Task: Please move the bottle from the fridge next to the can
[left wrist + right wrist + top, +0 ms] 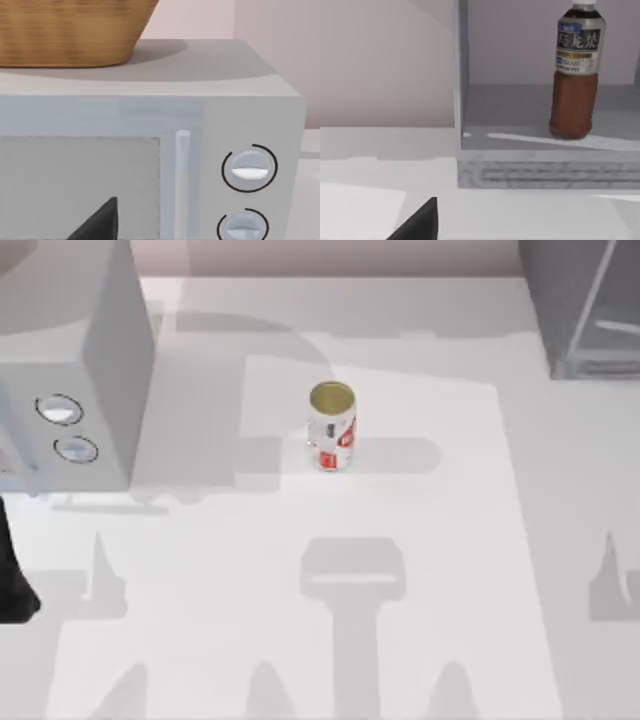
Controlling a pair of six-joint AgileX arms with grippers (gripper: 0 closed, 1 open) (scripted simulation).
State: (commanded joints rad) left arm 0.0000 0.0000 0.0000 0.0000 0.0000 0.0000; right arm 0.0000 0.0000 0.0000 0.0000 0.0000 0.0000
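Note:
The can [332, 427], white with red marks and a gold top, stands upright near the middle of the table. The fridge [585, 310], a large grey cabinet, sits at the table's far right corner. In the right wrist view the bottle [574, 75] stands upright on the floor of the fridge [461, 80], reddish-brown with a black and white label. A dark tip of my right gripper [420, 224] shows low in that view, well short of the fridge. My left gripper [100, 224] faces the box with knobs, and part of my left arm [12, 575] shows at the table's left edge.
A light grey box with two round knobs [75, 370] stands at the far left. On top of this box [250, 170] rests a wicker basket [70, 30]. White table [400, 590] lies between can and fridge. A pale wall runs behind.

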